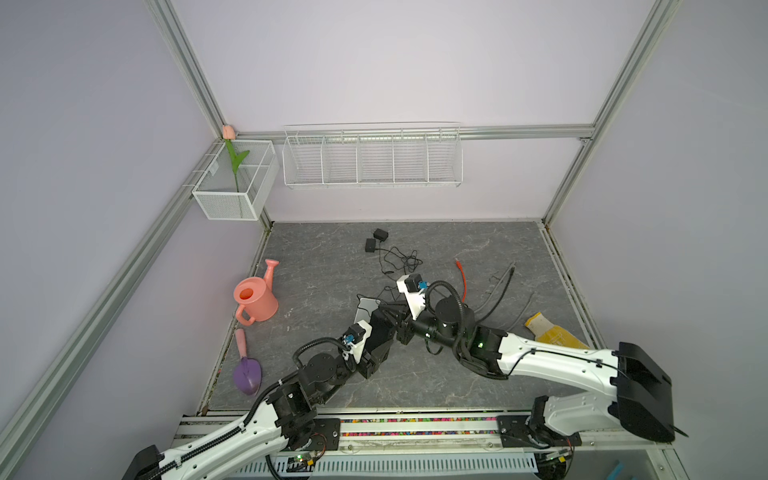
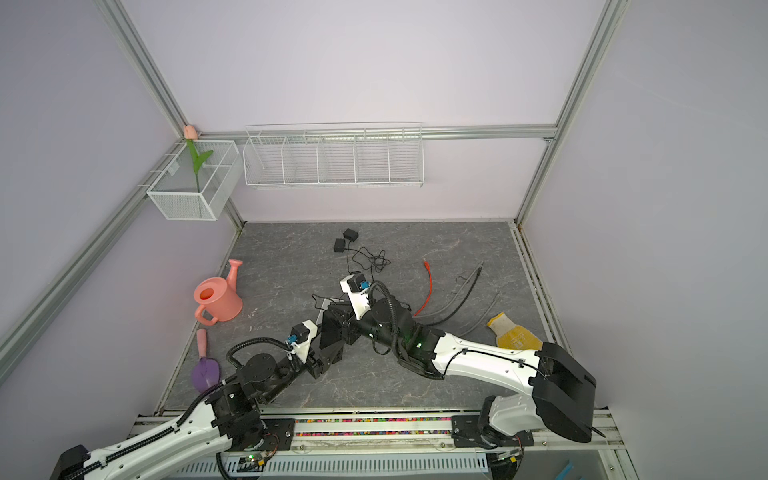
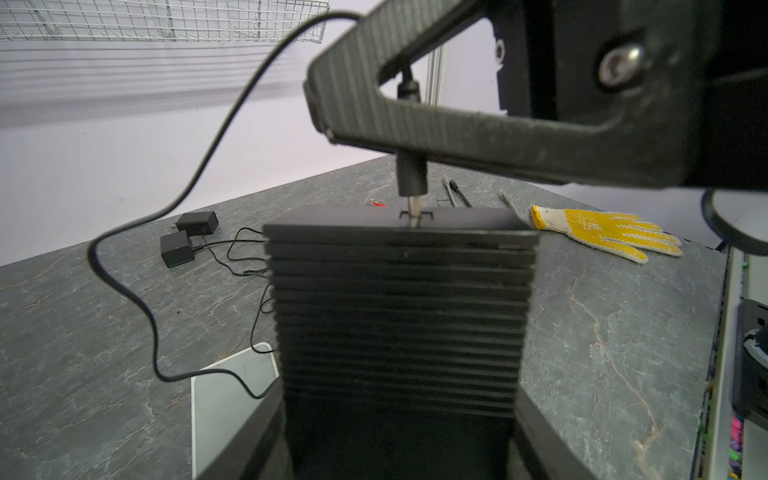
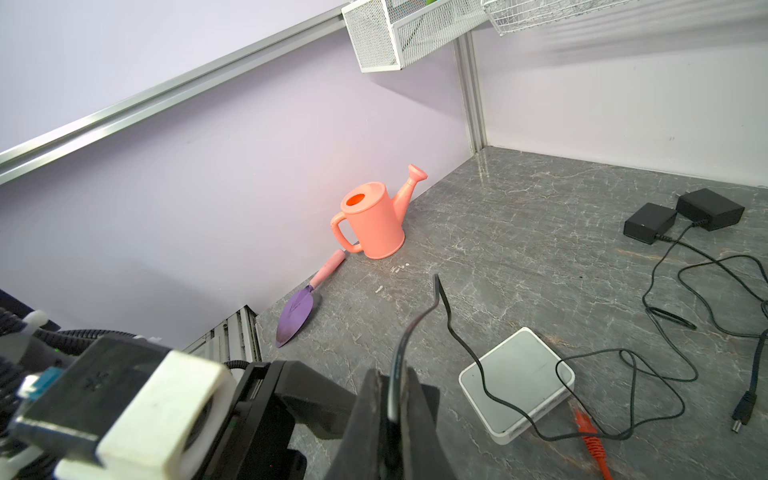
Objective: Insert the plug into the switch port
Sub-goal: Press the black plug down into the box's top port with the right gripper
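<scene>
The switch, a black ribbed box, is clamped in my left gripper and stands end-up above the table; it also shows in both top views. My right gripper is shut on the black plug, with its cord looping away. The right fingers cross just above the switch's end face. The plug's metal tip sits in the notched port there; how deep cannot be told. Both grippers meet at mid-table.
A white box lies on the table beside the grippers, with an orange cable near it. Two black adapters lie behind. Grey cables and a yellow glove are right. A watering can and trowel are left.
</scene>
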Available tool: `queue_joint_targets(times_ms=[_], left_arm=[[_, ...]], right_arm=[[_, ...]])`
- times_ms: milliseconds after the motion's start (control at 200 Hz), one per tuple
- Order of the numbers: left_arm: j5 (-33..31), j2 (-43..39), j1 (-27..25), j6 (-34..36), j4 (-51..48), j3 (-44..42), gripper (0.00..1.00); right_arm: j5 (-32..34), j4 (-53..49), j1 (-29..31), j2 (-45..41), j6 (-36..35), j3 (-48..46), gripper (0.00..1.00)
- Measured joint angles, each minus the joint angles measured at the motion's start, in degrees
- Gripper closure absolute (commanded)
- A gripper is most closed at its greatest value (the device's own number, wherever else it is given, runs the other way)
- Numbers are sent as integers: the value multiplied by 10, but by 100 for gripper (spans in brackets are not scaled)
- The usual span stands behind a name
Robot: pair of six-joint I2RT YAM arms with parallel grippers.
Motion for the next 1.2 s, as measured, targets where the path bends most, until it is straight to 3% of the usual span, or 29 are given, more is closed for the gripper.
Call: queue_joint_targets(times_ms=[525, 1200], left_arm=[[-8, -21, 0, -1, -34, 0, 100], [-43, -29, 0, 1, -53, 0, 100]], right_arm=[[27, 21, 12, 18, 19, -6, 93], [112, 29, 35, 50, 69, 6, 93]])
